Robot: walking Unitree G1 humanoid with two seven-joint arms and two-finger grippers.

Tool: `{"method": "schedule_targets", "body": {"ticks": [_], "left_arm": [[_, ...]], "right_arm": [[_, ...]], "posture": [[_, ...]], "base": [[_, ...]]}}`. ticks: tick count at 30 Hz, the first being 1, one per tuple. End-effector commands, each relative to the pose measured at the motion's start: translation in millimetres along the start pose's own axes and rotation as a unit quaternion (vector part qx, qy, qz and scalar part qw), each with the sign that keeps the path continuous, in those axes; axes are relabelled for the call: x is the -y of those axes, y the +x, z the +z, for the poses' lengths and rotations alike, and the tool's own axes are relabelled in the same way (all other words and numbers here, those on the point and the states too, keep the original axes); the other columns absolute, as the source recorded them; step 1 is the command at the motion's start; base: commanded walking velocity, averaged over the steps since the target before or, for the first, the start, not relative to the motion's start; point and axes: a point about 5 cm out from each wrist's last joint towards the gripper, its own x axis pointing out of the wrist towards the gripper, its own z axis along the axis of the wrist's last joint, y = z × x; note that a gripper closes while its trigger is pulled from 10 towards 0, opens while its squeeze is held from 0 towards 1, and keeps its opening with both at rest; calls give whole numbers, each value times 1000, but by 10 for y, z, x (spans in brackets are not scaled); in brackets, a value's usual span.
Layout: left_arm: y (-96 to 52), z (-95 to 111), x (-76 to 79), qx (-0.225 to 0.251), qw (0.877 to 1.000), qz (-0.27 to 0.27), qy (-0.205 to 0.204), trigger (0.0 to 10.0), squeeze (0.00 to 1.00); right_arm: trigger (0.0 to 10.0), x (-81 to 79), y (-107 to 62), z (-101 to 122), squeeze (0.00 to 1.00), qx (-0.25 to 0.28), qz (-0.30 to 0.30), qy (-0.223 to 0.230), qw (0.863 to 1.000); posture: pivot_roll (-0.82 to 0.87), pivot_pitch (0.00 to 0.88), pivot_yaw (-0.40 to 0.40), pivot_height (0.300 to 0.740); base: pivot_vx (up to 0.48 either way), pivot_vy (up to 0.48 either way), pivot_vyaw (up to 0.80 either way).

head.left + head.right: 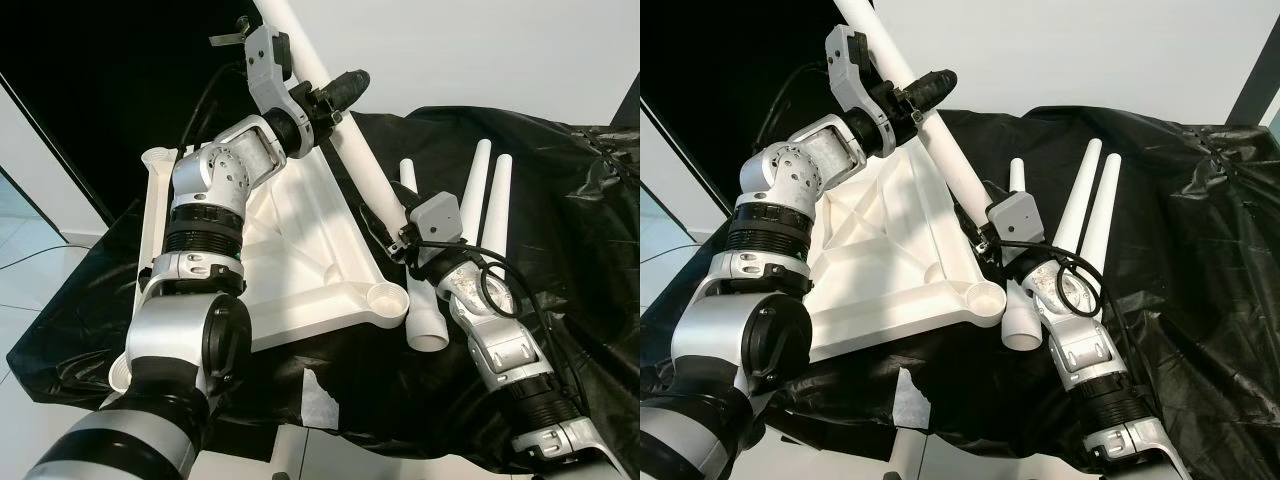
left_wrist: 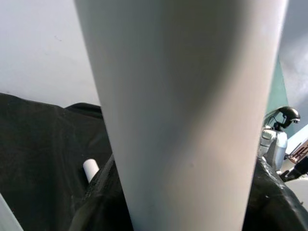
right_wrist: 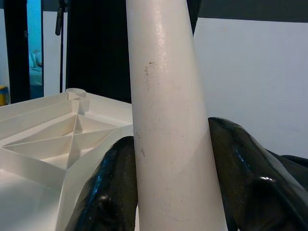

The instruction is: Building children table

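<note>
A black plastic sheet covered the work surface, and the white tabletop lay upside down on it, ribs and corner sockets facing up. One long white table leg slanted up over the tabletop's right edge. The left gripper was clamped round it high up, and the right gripper gripped the same leg lower down. Three spare legs lay on the sheet just right of the tabletop.

White leg slants over upturned tabletop (three legs beside).
</note>
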Motion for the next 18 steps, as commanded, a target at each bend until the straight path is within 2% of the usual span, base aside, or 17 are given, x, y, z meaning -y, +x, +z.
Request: {"method": "schedule_targets", "body": {"ticks": [1,2,3,4,5,6,7,8,9,13,14,15,16,17,18], "left_arm": [[44,78,100,8,1000,-14,15,0,0],[49,108,144,14,999,-19,26,0,0],[49,108,144,14,999,-19,26,0,0],[51,142,222,23,998,-31,41,5922,0],[51,142,222,23,998,-31,41,5922,0],[43,167,275,37,997,-42,53,5176,0],[31,182,343,51,995,-57,67,9020,0],[23,184,387,55,993,-65,78,9020,0],[16,178,428,58,992,-70,92,10000,0],[-4,149,554,70,986,-85,127,10000,0],[-4,149,554,70,986,-85,127,10000,0],[-10,120,611,71,982,-92,146,10000,0],[-10,120,611,71,982,-92,146,10000,0],[-20,86,670,73,978,-96,170,10000,0],[-20,86,670,73,978,-96,170,10000,0]], "right_arm": [[10000,-6,31,6,0,3,7,-2,1000],[10000,0,47,6,1000,0,6,4,1000],[10000,0,47,6,1000,0,6,4,1000],[10000,12,74,10,1000,-4,0,13,1000],[10000,12,74,10,1000,-4,0,13,1000],[10000,18,95,8,1000,-11,-6,26,1000],[10000,22,122,5,820,-20,-12,44,999],[10000,23,139,0,820,-28,-14,55,998],[10000,30,154,-8,0,-38,-19,60,997],[10000,47,199,6,0,-47,-27,79,995],[10000,47,199,6,0,-47,-27,79,995],[10000,58,220,13,0,-51,-28,81,995],[10000,58,220,13,0,-51,-28,81,995],[10000,71,246,12,0,-59,-30,80,995],[10000,71,246,12,0,-59,-30,80,995]], "posture": [[-23,0,61,740],[-21,0,59,740],[-21,0,59,740],[-21,0,59,740],[-21,0,59,740],[-22,0,60,740],[-25,0,59,740],[-25,0,59,740],[-25,0,60,740],[-25,0,60,740],[-25,0,60,740],[-25,0,59,740],[-25,0,59,740],[-24,0,59,740],[-24,0,59,740]], "base": [[0,0,0],[0,0,0],[0,0,0],[0,0,0],[0,0,0],[0,0,0],[0,0,0],[0,0,0],[0,0,0],[0,0,0],[0,0,0],[0,0,0],[0,0,0],[0,0,0],[0,0,0]]}}
